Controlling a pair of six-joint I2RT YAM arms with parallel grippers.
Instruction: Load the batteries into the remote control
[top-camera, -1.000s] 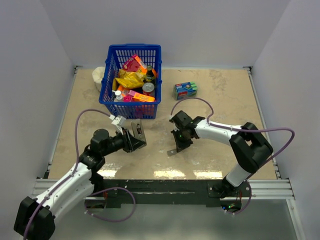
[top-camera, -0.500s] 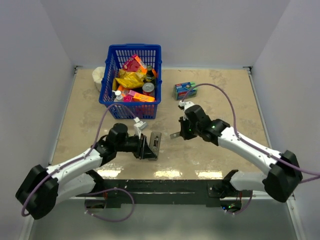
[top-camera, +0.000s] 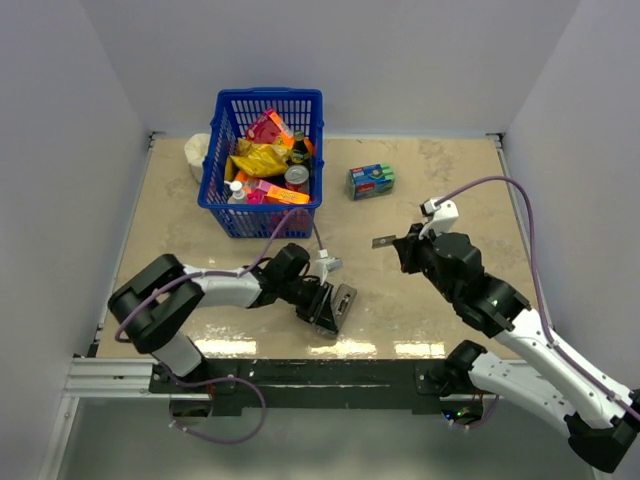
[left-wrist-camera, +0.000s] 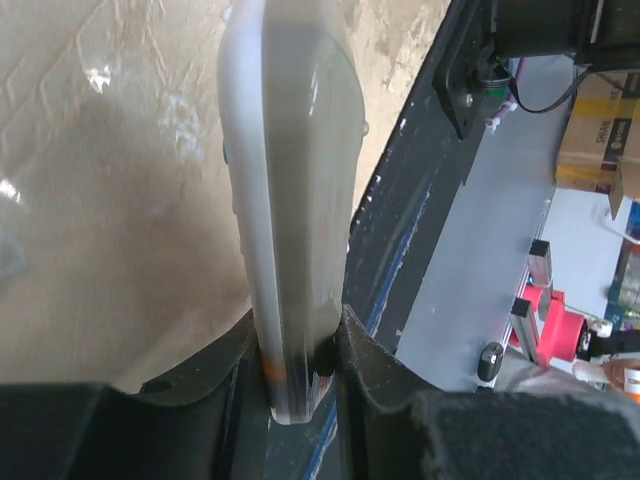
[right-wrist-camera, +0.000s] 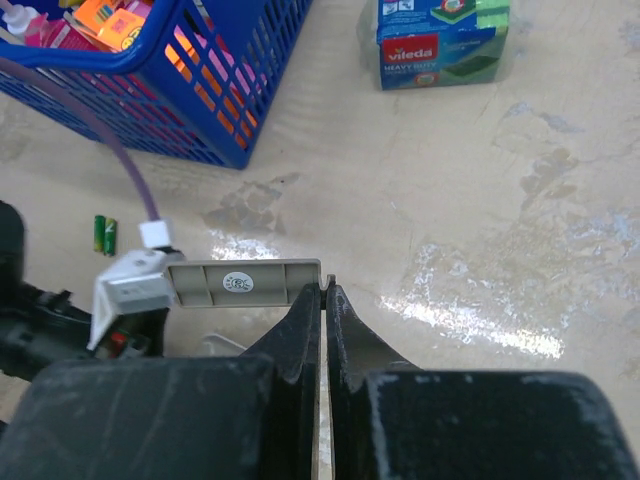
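The grey remote control (top-camera: 343, 303) is clamped on edge between the fingers of my left gripper (top-camera: 325, 305) near the table's front edge. In the left wrist view the remote control (left-wrist-camera: 290, 200) runs up from my left gripper (left-wrist-camera: 300, 365), with its end sunk between the pads. Further right, my right gripper (top-camera: 402, 246) is shut on one end of a thin grey cover (top-camera: 384, 241), held above the table. In the right wrist view the cover (right-wrist-camera: 245, 283) sticks out to the left of my right gripper (right-wrist-camera: 326, 292). Two green batteries are in view.
A blue basket (top-camera: 225, 215) full of packets stands at the back left, also in the right wrist view (right-wrist-camera: 215, 125). A blue-green sponge pack (top-camera: 371, 180) lies behind the grippers. A bright-green pair of batteries (right-wrist-camera: 105, 235) lies near the basket. A white lump (top-camera: 197, 155) sits to the left of the basket.
My left gripper has swung right and toward the front edge with the remote. My right gripper has carried the cover to the right and away from the remote.
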